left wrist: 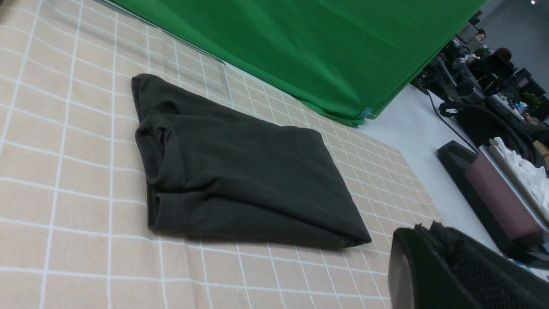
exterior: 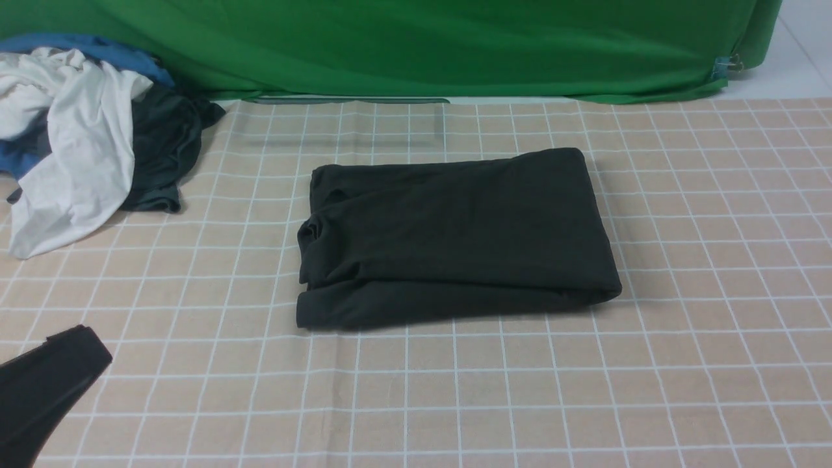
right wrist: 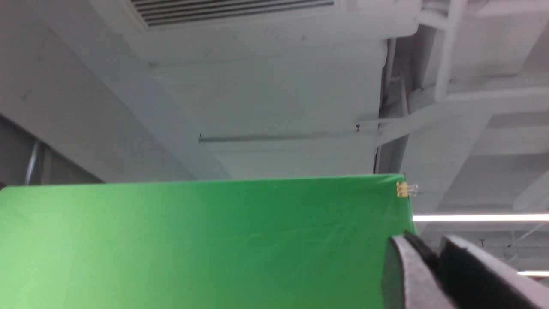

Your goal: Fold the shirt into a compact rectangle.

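The black shirt (exterior: 455,234) lies folded into a thick rectangle in the middle of the checked tablecloth (exterior: 455,396), with its collar end to the left. Its white print is hidden inside the folds. The left wrist view shows the shirt (left wrist: 240,180) flat on the cloth, untouched. My left gripper (exterior: 84,341) sits at the near left corner, well away from the shirt, with its fingers (left wrist: 422,231) pressed together and empty. My right gripper (right wrist: 422,246) is outside the front view. It points up at the ceiling, its jaws partly open with nothing between them.
A heap of clothes lies at the far left: a white garment (exterior: 71,143), a dark grey one (exterior: 162,149) and blue cloth (exterior: 97,52). A green backdrop (exterior: 422,45) hangs behind the table. Beyond the table's right edge stands a dark bin (left wrist: 502,201).
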`<state>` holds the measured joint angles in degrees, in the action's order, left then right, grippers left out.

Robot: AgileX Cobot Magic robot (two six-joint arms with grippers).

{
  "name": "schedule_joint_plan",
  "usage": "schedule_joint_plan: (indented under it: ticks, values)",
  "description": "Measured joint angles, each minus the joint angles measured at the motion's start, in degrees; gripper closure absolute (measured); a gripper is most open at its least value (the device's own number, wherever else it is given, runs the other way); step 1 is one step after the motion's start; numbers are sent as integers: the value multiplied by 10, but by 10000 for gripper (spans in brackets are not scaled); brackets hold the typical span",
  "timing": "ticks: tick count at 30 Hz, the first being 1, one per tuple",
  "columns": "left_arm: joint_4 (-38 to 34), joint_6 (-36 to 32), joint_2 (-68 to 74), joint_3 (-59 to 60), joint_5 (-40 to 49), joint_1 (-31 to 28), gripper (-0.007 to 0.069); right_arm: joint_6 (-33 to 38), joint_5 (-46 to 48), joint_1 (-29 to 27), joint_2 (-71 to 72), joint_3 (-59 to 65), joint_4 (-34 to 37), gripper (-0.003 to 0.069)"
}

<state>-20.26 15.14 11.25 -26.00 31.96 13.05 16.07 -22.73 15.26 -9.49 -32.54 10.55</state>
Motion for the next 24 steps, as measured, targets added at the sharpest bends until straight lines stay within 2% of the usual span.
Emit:
schedule_joint_plan:
  ticks: [16, 18, 19, 20, 23, 24]
  values:
    - [3, -15, 0, 1, -9, 0, 611, -7, 7, 0, 0, 1, 0, 508]
    - [12, -49, 0, 25, -83, -1, 611, -8, 8, 0, 0, 1, 0, 503]
    - [14, -52, 0, 29, -91, -2, 611, -8, 8, 0, 0, 1, 0, 503]
    - [27, -67, 0, 56, -165, -9, 611, -8, 8, 0, 0, 1, 0, 499]
    - [70, -56, -2, 138, -268, -46, 611, -8, 14, 0, 0, 1, 0, 495]
    - [84, -44, -6, 157, -276, -58, 611, -8, 17, 0, 0, 1, 0, 495]
